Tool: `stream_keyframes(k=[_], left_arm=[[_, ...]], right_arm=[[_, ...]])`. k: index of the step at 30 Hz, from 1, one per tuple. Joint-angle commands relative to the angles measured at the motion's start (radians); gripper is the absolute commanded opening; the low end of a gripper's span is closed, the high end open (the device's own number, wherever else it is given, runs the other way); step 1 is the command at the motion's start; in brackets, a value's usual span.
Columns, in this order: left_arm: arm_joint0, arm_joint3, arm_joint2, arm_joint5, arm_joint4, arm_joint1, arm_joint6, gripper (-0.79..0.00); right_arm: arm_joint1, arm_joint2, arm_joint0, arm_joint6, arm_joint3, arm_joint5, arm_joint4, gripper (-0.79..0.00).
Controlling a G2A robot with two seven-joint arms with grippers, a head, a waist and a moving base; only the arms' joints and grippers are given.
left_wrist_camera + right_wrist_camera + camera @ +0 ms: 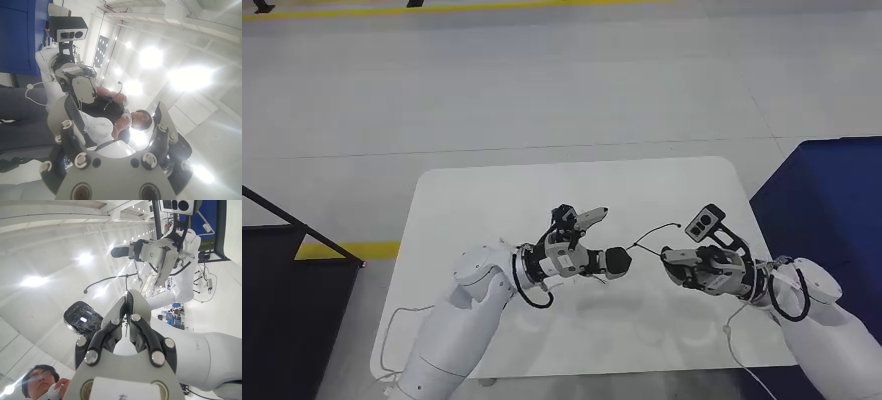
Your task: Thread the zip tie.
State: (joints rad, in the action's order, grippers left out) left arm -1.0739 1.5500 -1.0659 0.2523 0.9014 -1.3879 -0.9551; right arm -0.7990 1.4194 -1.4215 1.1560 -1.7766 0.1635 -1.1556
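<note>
Okay, the white rounded-corner table (472, 200) is sitting mid frame in the top view. Left of centre, the left gripper (610, 237) is hovering over the tabletop with its jaws standing wide apart, holding nothing. In the left wrist view the left gripper (117, 115) is showing its spread fingers (72, 111) at lower centre, nothing between them. Just right of it in the top view, the thin black plastic zip tie (647, 237) is being held above the table, one end curving toward the upper right, apart from the left gripper. Right of centre, the right gripper (665, 254) is pinching the zip tie, jaws closed on it. In the right wrist view the right gripper (126, 298) is clamping the zip tie (105, 279) at mid frame, and the long part is arching off to the left.
</note>
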Motion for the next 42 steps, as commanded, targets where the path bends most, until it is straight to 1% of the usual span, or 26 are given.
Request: stream_keyframes(k=[1,4,5,8,10,12,18,22,23,24,34,36,42], left_arm=[[0.000,-0.001,0.008,0.003,-0.009,0.000,0.007,-0.499],[-0.002,0.002,0.015,0.007,-0.002,0.000,0.003,-0.529],[-0.003,0.003,0.015,0.007,-0.001,0.001,0.003,-0.551],[-0.005,0.005,0.015,0.020,0.014,0.002,-0.002,-0.566],[-0.007,0.005,0.018,0.037,0.025,0.003,-0.008,-0.606],[-0.007,0.005,0.021,0.039,0.018,0.004,-0.005,-0.625],[-0.004,-0.001,0.029,0.041,0.021,0.005,-0.002,-0.600],[0.000,-0.005,0.029,0.039,0.027,0.006,0.001,-0.674],[0.001,-0.005,0.030,0.038,0.028,0.006,0.002,-0.717],[0.001,-0.005,0.030,0.038,0.028,0.006,0.002,-0.779],[0.005,-0.010,0.037,0.037,0.032,0.008,0.001,-0.785],[0.007,-0.018,0.037,0.035,0.030,0.009,0.003,-0.785],[0.012,-0.035,0.040,0.038,0.026,0.011,0.002,-0.785]], right_arm=[[-0.003,-0.004,0.004,-0.005,0.006,-0.006,0.006,-0.785],[-0.007,-0.009,0.008,-0.007,0.011,-0.005,0.007,-0.785],[-0.008,-0.009,0.010,-0.008,0.012,-0.006,0.006,-0.785],[-0.012,-0.006,0.013,-0.017,0.013,-0.011,0.005,-0.785],[-0.014,-0.007,0.013,-0.017,0.013,-0.012,0.010,-0.785],[-0.017,-0.007,0.014,-0.018,0.013,-0.011,0.014,-0.785],[-0.020,-0.009,0.013,-0.012,0.010,-0.010,0.034,-0.785],[-0.020,-0.009,0.013,-0.012,0.010,-0.010,0.034,-0.785],[-0.020,-0.009,0.013,-0.012,0.010,-0.010,0.034,-0.785],[-0.020,-0.009,0.013,-0.012,0.010,-0.010,0.034,-0.785],[-0.020,-0.009,0.013,-0.018,0.008,-0.012,0.033,-0.785],[-0.024,-0.004,0.008,-0.033,-0.005,-0.022,0.006,-0.785],[-0.029,0.052,-0.006,-0.009,-0.012,-0.031,-0.086,-0.785]])
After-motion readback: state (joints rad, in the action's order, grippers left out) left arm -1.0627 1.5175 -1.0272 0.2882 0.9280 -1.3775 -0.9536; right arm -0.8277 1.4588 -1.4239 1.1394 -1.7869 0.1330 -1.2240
